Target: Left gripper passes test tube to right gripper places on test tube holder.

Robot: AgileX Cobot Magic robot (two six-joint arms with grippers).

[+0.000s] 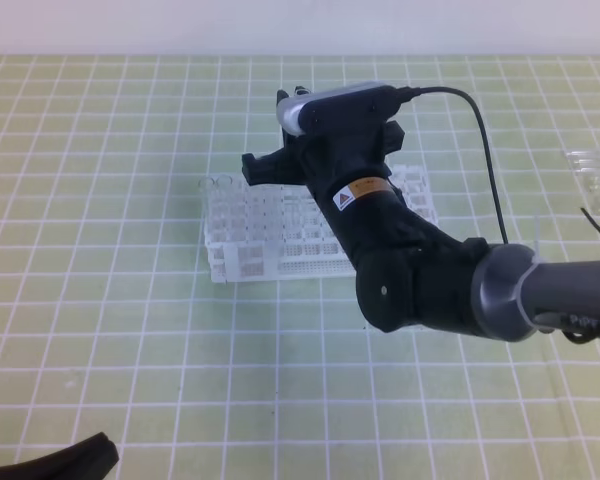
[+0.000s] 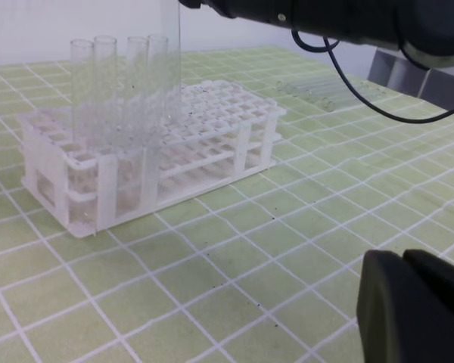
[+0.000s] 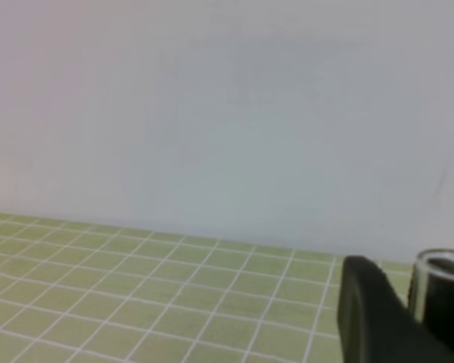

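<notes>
The white test tube holder [image 1: 280, 255] stands mid-table, with several clear tubes upright at its left end [image 2: 106, 91]. My right gripper [image 1: 265, 168] hovers over that end, reaching in from the right. It is shut on a test tube [image 2: 171, 53] that hangs upright over the rack's top. I cannot tell how deep its lower end sits. In the right wrist view the tube's open rim [image 3: 443, 261] shows beside one black finger [image 3: 371, 318]. My left gripper [image 1: 60, 462] stays low at the front left corner, shut and empty, its fingers [image 2: 416, 310] together.
Several loose clear tubes [image 1: 595, 172] lie on the green grid mat at the far right, also seen behind the rack [image 2: 325, 89]. The right arm's black cable [image 1: 485, 150] arcs above the rack. A pale wall borders the table's far edge.
</notes>
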